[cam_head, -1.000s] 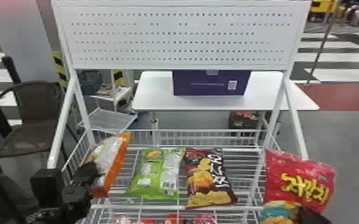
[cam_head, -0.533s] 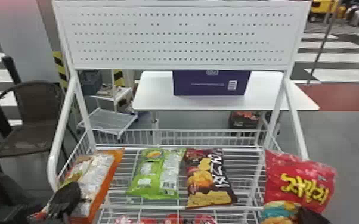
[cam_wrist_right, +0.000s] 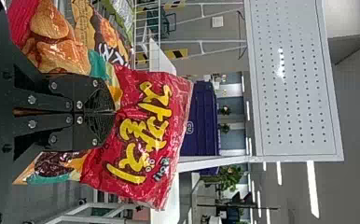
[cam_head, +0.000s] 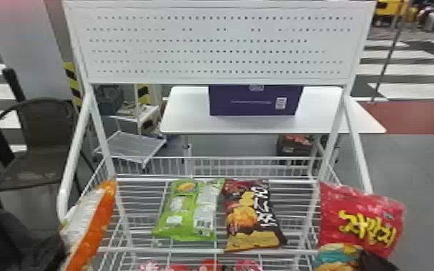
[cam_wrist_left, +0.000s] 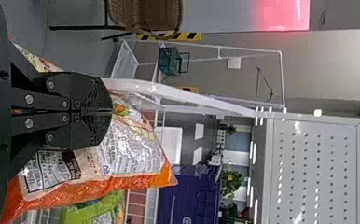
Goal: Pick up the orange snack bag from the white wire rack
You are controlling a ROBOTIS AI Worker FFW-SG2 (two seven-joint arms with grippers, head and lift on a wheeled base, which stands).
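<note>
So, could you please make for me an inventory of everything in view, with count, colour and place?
wire rack: one, white, before the robot
perforated panel: one, white, atop the rack
green bag: one, green, on the rack
dark bag: one, dark brown, right of the green bag
red packs: several, red, low at the rack's front
orange snack bag: one, orange and white, rack's left side
red bag: one, red, rack's right side
table: one, white, behind the rack
box: one, purple, on the table
chair: one, brown, far left
left gripper: one, black, fingers on the orange snack bag
right gripper: one, black, fingers on the red bag
</note>
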